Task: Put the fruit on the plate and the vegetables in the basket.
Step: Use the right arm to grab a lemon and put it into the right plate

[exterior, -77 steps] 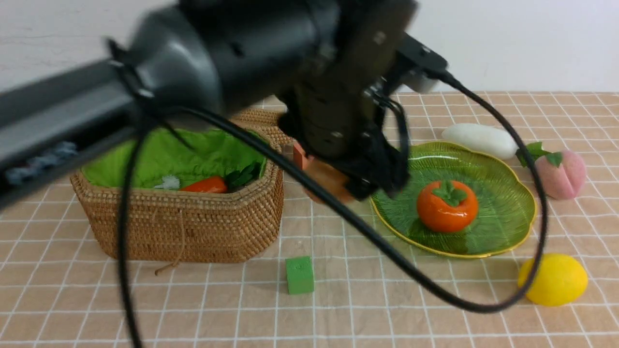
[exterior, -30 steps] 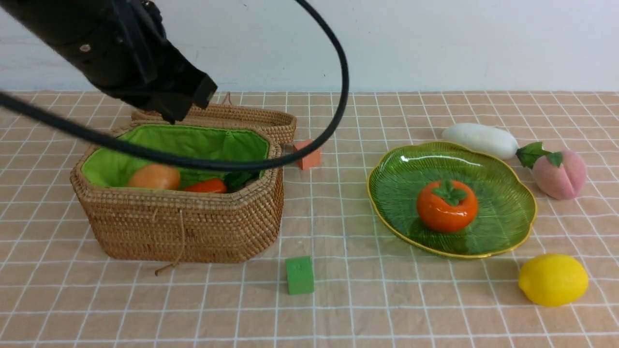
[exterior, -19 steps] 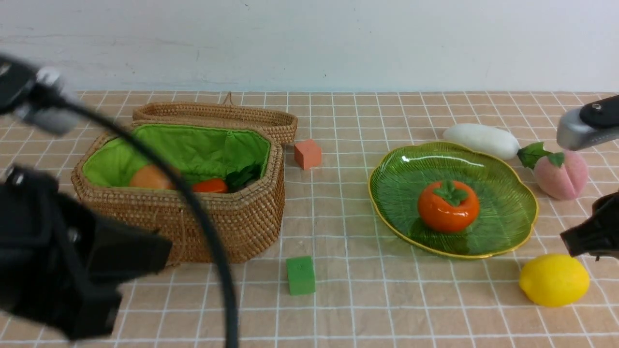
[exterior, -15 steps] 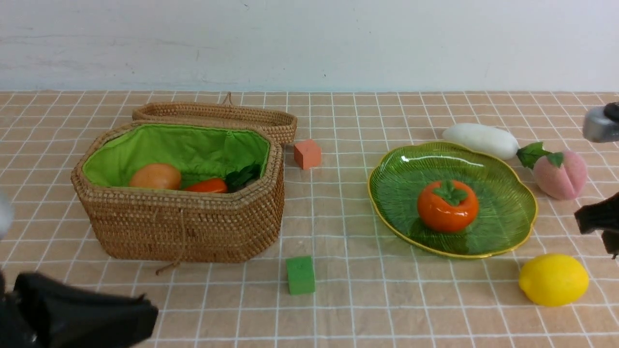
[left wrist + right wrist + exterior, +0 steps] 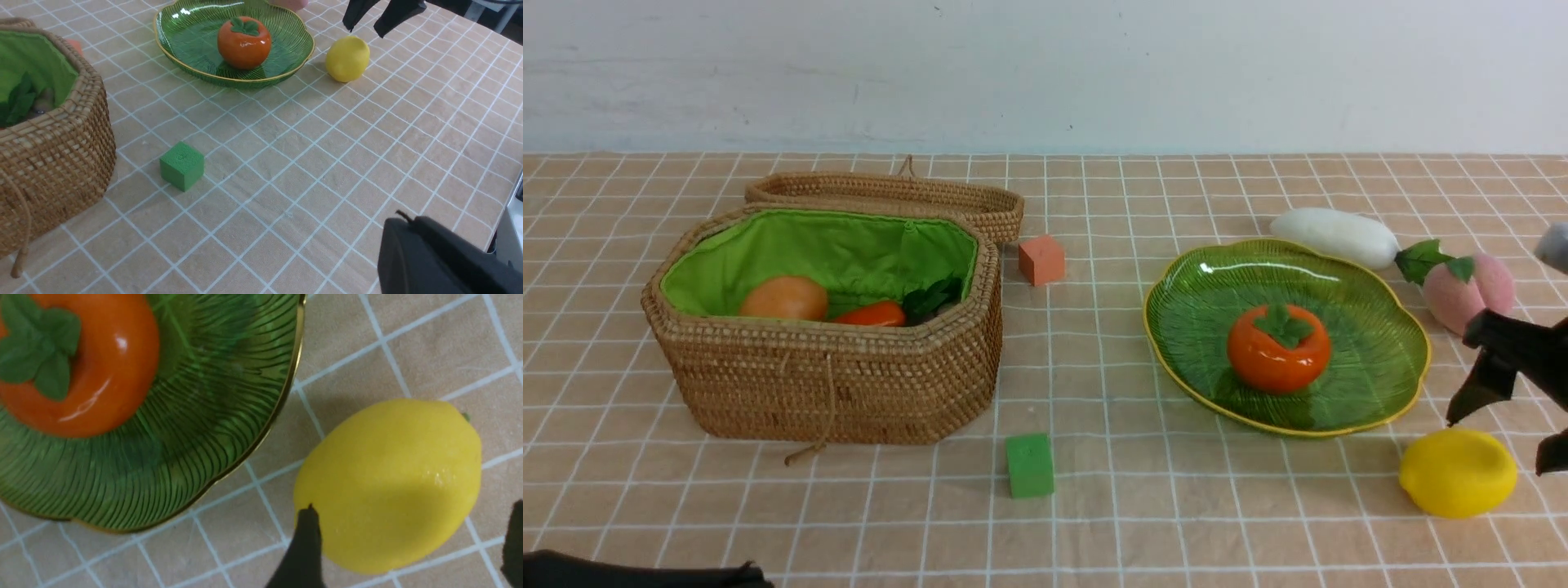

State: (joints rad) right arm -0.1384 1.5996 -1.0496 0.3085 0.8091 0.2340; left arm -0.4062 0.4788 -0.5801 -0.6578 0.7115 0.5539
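While the right hand [image 5: 1494, 447] hangs spread wide over the lemon [image 5: 1458, 475], it grips nothing.

**Step in hand:** picking up the lemon for the plate [image 5: 1368, 269].

**Recommended execution:**
- Lower until both fingers [image 5: 304, 547] pass the lemon's widest girth, then close across its short axis.
- The skin looks smooth and the body oval, so an off-centre pinch would likely squirt it sideways.
- Lift high enough to clear the plate's raised gold rim.
- Set down on bare glass beside the persimmon [image 5: 1278, 349], not on top of it.

**Position relative to the hand:**
- The lemon lies on the desk [image 5: 1176, 523], just beside the plate's near right rim with a narrow gap between.
- It sits below and between the two fingers. In the right wrist view one tip overlaps its plate-side edge and the other stands off past its far side.
- Contact cannot be confirmed.

**Other findings:**
- The peach [image 5: 1470, 290] and radish [image 5: 1335, 235] lie on the desk behind the plate.
- The potato [image 5: 784, 298] and carrot [image 5: 876, 314] are in the basket [image 5: 833, 392].
- No eggplant is visible.
- The left hand [image 5: 637, 574] is held well up at the near left edge. It is clenched.
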